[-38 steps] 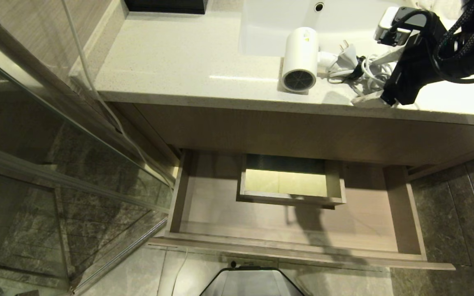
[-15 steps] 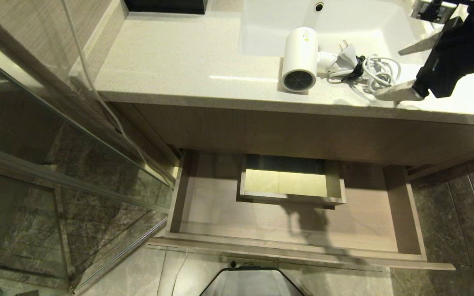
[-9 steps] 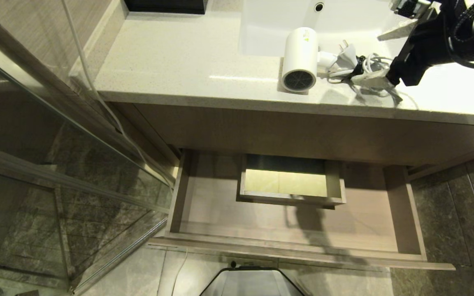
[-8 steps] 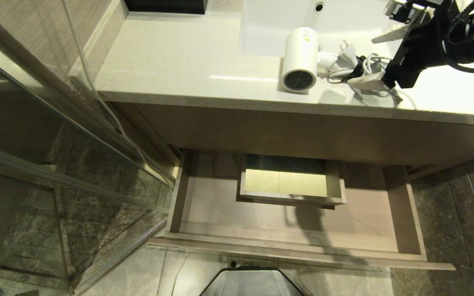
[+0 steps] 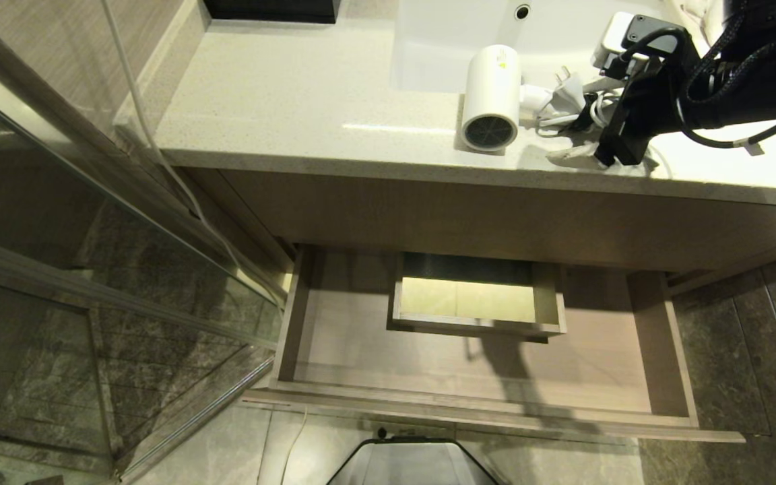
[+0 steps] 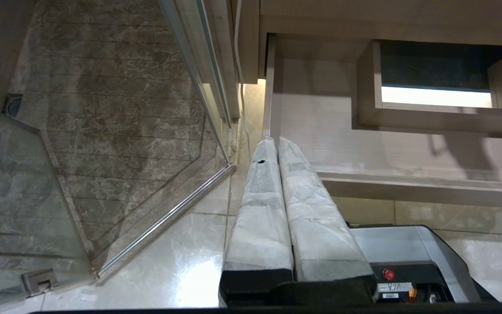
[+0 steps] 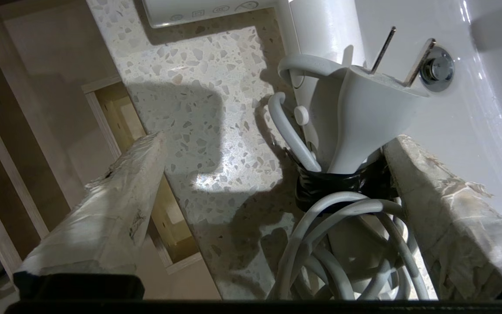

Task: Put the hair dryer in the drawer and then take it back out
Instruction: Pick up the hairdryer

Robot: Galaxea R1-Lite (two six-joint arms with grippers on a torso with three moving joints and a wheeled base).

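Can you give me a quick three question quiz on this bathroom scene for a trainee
1. True or false: the hair dryer lies inside the drawer.
2. Which gripper is at the bundled cord? A) left B) right
3. Fill in: the right gripper has its fingers ____ around the cord.

Key: 1 false, it lies on the countertop. 2 B; the left gripper hangs low by the drawer front. 3 open.
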